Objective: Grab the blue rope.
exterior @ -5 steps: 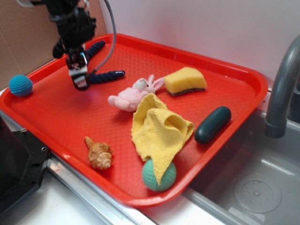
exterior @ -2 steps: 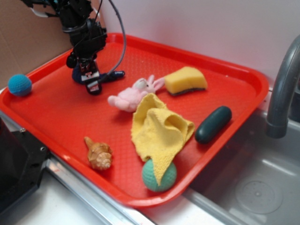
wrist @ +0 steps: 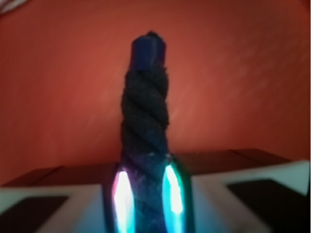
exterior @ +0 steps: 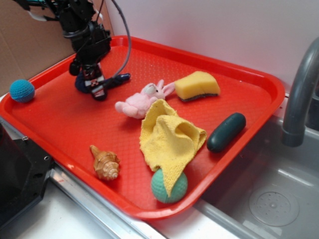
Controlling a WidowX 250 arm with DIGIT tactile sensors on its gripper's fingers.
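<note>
Jaws pinch the blue rope [wrist: 145,145] on the red tray [exterior: 70,124].

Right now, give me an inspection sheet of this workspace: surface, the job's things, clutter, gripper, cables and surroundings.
Surface: red tray set by a sink; bare patches look clean.
Job's things: blue rope lies at the tray's back left, bound tip pointing toward the bunny; the wrist view shows it between the fingers.
Clutter: blue ball on the left rim, pink bunny, sponge, yellow cloth draped over a green ball, dark green capsule, shell.
Gripper: gripper down at the tray, shut on the rope.
Cables: one grey cable arcs from the arm down behind the gripper.
Surroundings: grey faucet, sink basin, white wall, cardboard at left.
</note>
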